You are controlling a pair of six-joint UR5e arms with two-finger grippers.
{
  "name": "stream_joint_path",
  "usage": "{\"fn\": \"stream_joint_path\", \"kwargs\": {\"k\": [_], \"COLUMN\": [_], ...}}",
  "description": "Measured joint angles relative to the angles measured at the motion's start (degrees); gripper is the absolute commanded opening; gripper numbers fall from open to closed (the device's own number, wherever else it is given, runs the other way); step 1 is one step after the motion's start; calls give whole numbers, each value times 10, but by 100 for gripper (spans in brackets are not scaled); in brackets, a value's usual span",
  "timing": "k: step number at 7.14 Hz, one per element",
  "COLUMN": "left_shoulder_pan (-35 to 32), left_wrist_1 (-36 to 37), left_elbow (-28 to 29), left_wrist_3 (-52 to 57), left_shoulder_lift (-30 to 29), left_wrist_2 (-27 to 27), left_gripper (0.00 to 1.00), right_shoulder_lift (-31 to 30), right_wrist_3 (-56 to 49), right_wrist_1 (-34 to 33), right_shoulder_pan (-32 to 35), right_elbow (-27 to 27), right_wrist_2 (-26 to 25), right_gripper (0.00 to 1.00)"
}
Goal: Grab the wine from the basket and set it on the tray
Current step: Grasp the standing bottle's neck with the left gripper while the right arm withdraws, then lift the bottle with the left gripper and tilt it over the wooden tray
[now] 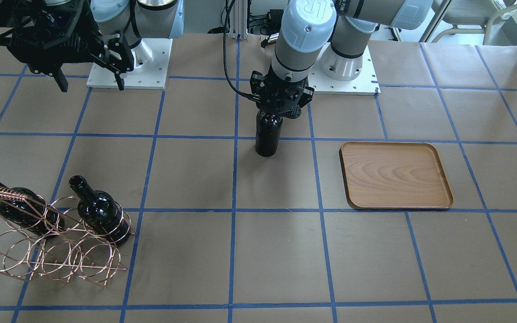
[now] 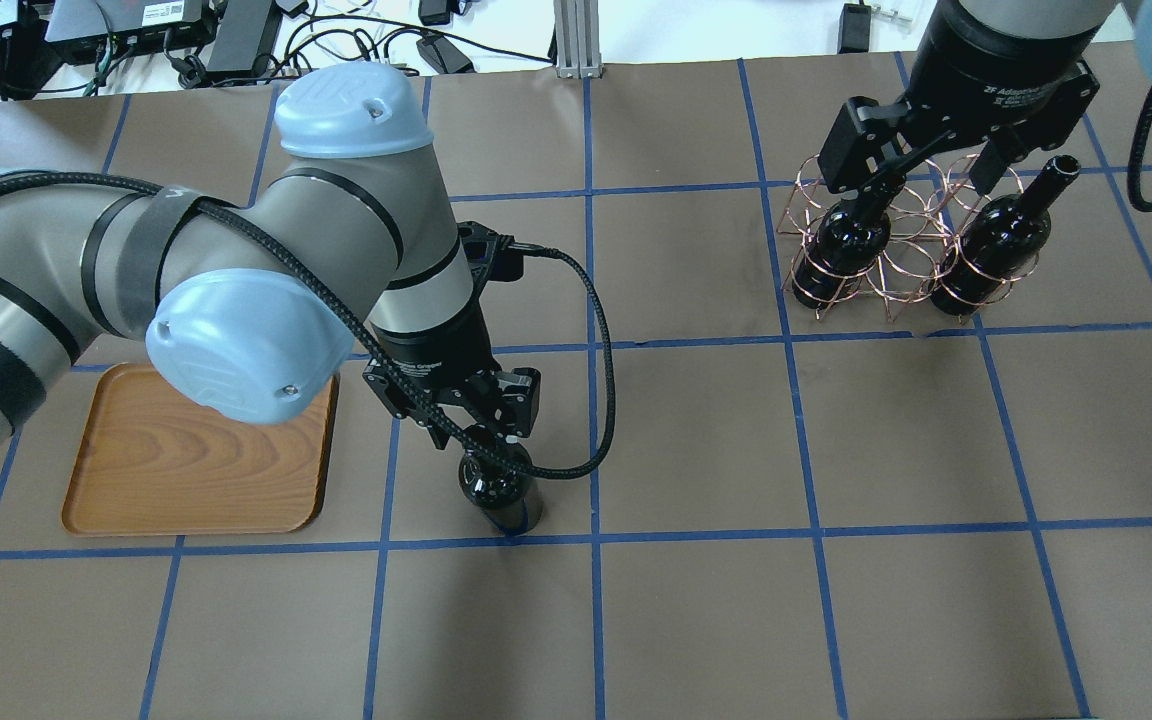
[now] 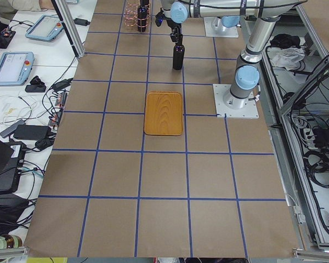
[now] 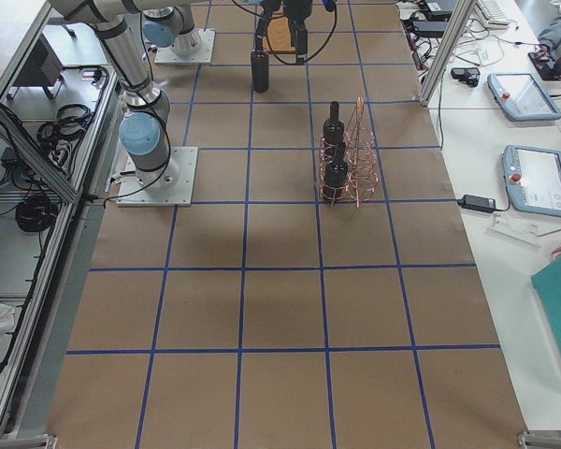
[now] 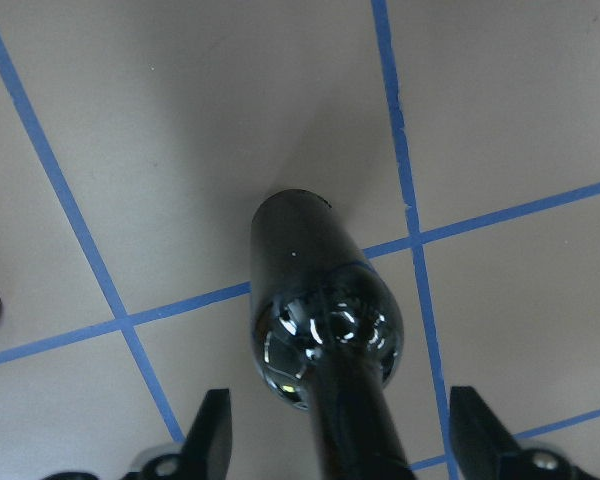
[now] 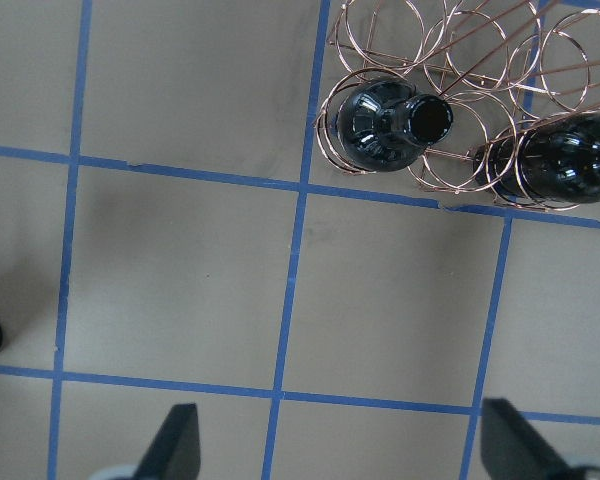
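Note:
One wine bottle (image 1: pixel 268 137) stands upright on the table on a blue tape line, apart from the tray (image 1: pixel 395 175). My left gripper (image 1: pixel 281 107) is straight above it. In the left wrist view the fingers (image 5: pixel 212 432) stand wide on both sides of the bottle's neck (image 5: pixel 352 420) without touching it, so the gripper is open. The copper wire basket (image 2: pixel 896 250) holds two more bottles (image 2: pixel 841 240) (image 2: pixel 1001 235). My right gripper (image 2: pixel 926 185) hovers open and empty short of the basket. The wooden tray (image 2: pixel 196 460) has nothing on it.
The table is brown paper with a grid of blue tape. The arms' white base plates (image 1: pixel 128 63) sit at the robot's edge. Operator tables with tablets (image 3: pixel 11 66) and cables lie past the far edge.

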Motion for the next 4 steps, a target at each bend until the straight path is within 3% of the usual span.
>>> {"fn": "stream_joint_path", "kwargs": {"k": [1, 2, 4], "left_shoulder_pan": [0, 0, 0], "left_wrist_1": [-1, -1, 0], "left_elbow": [0, 0, 1], "left_wrist_3": [0, 1, 1], "left_shoulder_lift": [0, 0, -1], "left_wrist_2": [-1, -1, -2], "left_gripper": [6, 0, 0], "right_shoulder_lift": [0, 0, 0], "right_wrist_3": [3, 4, 5], "right_wrist_1": [0, 1, 2], "right_shoulder_pan": [1, 1, 0], "right_elbow": [-1, -2, -3], "right_wrist_2": [3, 6, 8], "right_gripper": [100, 100, 100]}}
